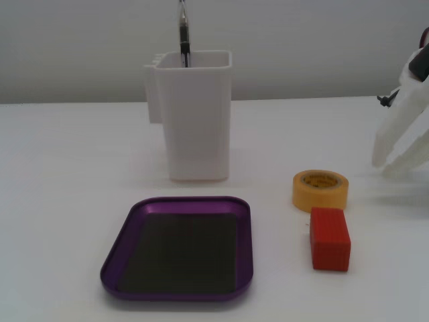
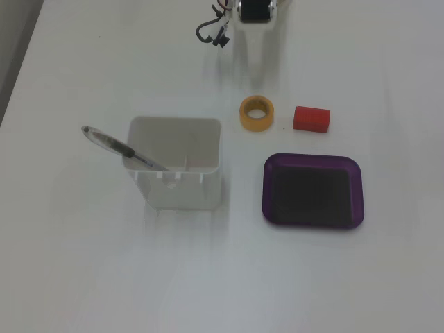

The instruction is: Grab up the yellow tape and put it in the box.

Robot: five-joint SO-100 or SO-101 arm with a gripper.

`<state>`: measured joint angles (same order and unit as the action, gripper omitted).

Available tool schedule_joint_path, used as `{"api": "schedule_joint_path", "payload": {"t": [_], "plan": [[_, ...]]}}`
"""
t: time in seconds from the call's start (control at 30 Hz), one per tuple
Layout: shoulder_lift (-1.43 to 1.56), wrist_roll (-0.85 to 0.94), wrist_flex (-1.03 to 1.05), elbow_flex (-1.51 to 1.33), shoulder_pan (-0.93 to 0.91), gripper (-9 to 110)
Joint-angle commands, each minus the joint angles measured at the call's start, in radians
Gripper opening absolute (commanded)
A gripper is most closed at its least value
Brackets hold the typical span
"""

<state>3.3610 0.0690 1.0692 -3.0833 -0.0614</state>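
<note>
The yellow tape (image 1: 320,190) (image 2: 257,113) lies flat on the white table, hole facing up. The box (image 1: 179,247) (image 2: 313,190), a shallow purple-rimmed tray with a dark bottom, is empty. In a fixed view it lies left of and nearer than the tape. My white gripper (image 1: 383,167) (image 2: 256,50) hovers beyond the tape at the table's far side, apart from it. Its fingers are closed with nothing between them. They blend into the white table in the top-down fixed view.
A red block (image 1: 330,238) (image 2: 311,118) sits close beside the tape. A tall white container (image 1: 194,121) (image 2: 179,170) holding a pen (image 2: 121,148) stands near the tray. A black cable (image 2: 211,33) hangs by the gripper's wrist.
</note>
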Motion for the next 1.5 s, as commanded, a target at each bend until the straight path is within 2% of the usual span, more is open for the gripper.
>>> {"api": "schedule_joint_path", "payload": {"t": [0.0,0.3,0.57,0.8,1.07,1.23,1.47], "plan": [[0.064,-0.072,0.003,-0.006,0.095,-1],[0.054,-0.072,0.003,-0.002,0.095,-1],[-0.012,-0.072,0.006,0.216,0.094,-1],[-0.529,-0.074,0.012,0.578,0.104,-1],[-1.155,-0.048,0.235,1.095,0.11,0],[-1.365,0.023,0.322,1.244,0.109,2],[-1.442,0.04,0.305,1.232,0.103,19]]}}
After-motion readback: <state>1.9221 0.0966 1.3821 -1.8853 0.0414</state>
